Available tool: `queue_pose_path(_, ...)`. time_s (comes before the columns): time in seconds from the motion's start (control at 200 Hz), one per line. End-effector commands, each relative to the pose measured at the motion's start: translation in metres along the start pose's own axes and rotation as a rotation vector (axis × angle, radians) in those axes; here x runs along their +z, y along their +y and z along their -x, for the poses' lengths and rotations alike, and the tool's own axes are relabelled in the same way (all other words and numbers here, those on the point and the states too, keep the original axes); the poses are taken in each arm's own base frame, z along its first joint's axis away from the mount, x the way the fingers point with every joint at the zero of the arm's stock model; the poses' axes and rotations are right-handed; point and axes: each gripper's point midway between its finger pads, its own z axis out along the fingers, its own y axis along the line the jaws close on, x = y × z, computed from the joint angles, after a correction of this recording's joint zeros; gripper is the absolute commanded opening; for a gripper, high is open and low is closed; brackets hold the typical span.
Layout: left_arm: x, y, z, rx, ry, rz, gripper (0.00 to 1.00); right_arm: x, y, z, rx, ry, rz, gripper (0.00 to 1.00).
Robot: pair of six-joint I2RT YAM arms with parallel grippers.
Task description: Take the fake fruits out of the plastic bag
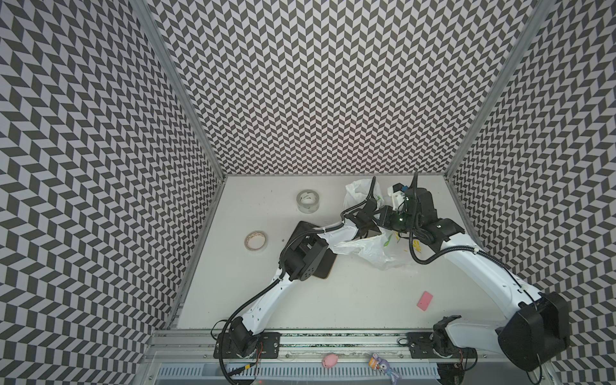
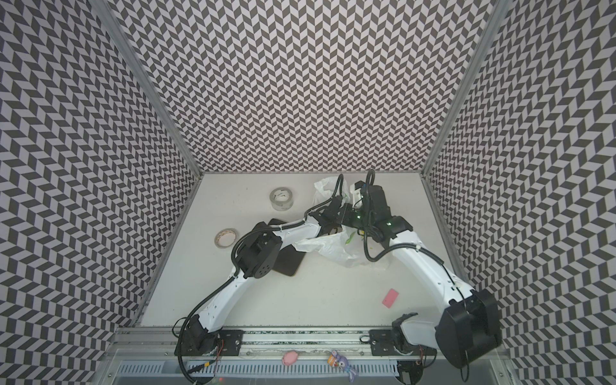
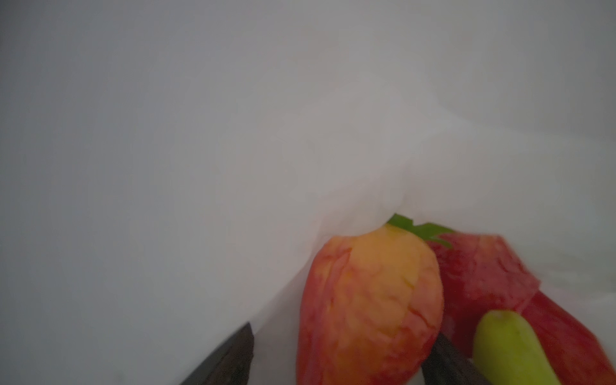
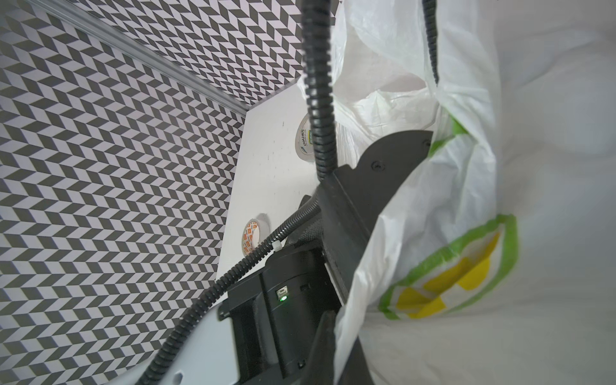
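**Ana:** How far along is this?

**Ben:** Barely begun, I'd say. In both top views no fruit lies out on the table. The bag sits crumpled toward the back right of it, and the left arm reaches into the bag's mouth.

**Ana:** So everything is inside?

**Ben:** What I can see is. The left wrist view looks at the bag's white lining. A peach is nearest, a strawberry with green leaves touches it from behind, and a pear lies just beside them. Whether more fruit sits deeper, I cannot tell.

**Ana:** And the left pincer?

**Ben:** The left pincer stands fairly wide, with a finger on each side of the peach. One of the fingers rests against the peach's flank. The other is apart from it, with white plastic showing in the gap. It holds nothing yet.

**Ana:** The right one?

**Ben:** The right pincer is closed tight with a strip of bag plastic running out between its fingers. I judge it is pinching the bag's edge to hold the mouth open.

**Ana:** What remains?

**Ben:** All of it. The peach has to be gripped, drawn out and set on the table. Then come the strawberry, the pear and whatever else is hidden.
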Motion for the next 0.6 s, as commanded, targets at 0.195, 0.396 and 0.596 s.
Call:
queue_pose_path(0.195, -0.029, -0.005, 0.015, 0.044, -0.034, -0.006, 0.46, -0.017, -0.011, 0.024, -0.044, -0.146, -0.106, 0.0)
queue_pose_path(0.396, -0.087, -0.019, 0.053, 0.027, -0.196, -0.101, 0.22, -0.026, -0.029, 0.043, -0.057, -0.236, -0.204, 0.0)
queue_pose_path(0.596, -0.134, -0.033, 0.073, 0.062, -0.292, -0.191, 0.14, -0.032, -0.05, 0.05, -0.06, -0.272, -0.29, 0.0)
